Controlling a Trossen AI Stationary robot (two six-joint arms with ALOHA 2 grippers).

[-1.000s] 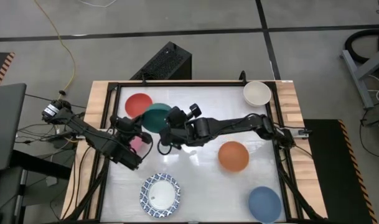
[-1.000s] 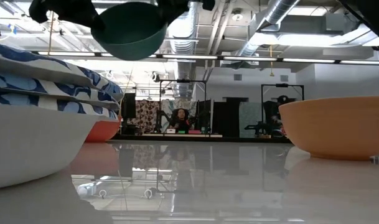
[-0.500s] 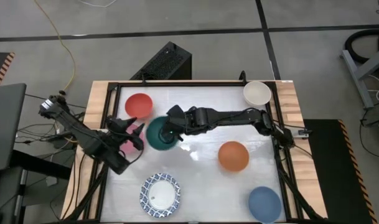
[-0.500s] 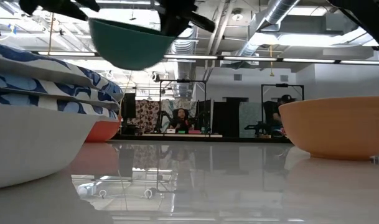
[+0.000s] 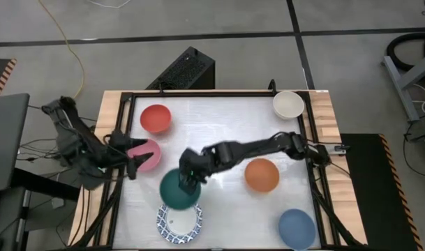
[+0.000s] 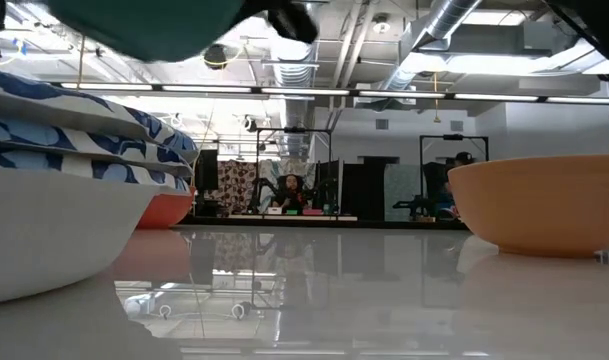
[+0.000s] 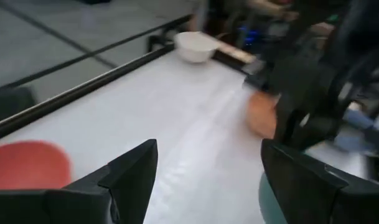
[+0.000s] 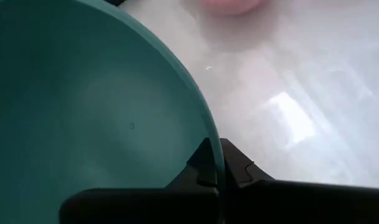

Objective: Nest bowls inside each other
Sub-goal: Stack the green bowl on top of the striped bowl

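Moved since a second ago: right gripper [image 5: 189, 176] has carried the green bowl [image 5: 179, 188] away from the red bowl [image 5: 155, 118] and now holds it in the air over the far rim of the patterned plate stack [image 5: 179, 222]. Left gripper [image 5: 133, 157] has backed off to the counter [image 5: 219, 125] edge beside the pink bowl [image 5: 146, 154], and its jaws have gone from near shut to wide apart with nothing between them.

Right jaws are pinched thin on the green bowl's rim; right wrist view shows one dark finger [image 8: 205, 165] inside the rim and one outside.

Contents: green bowl interior empty. Red, pink, orange [image 5: 261, 174], blue [image 5: 296, 227] and cream [image 5: 287, 104] bowls all sit singly, nothing nested in any of them.

Count: six plain bowls, one per colour. Patterned white ones read as one disc from above; the low view shows three stacked rims [image 6: 74, 140].

Relative to the plate stack: blue is off to the right along the near edge, orange further in and right, pink and red further in and left, cream at the far right corner.

Hard to read: green bowl is cut off at the top of the low view [image 6: 144, 20]; left wrist view is motion-blurred; plate stack partly covered by the green bowl from above.
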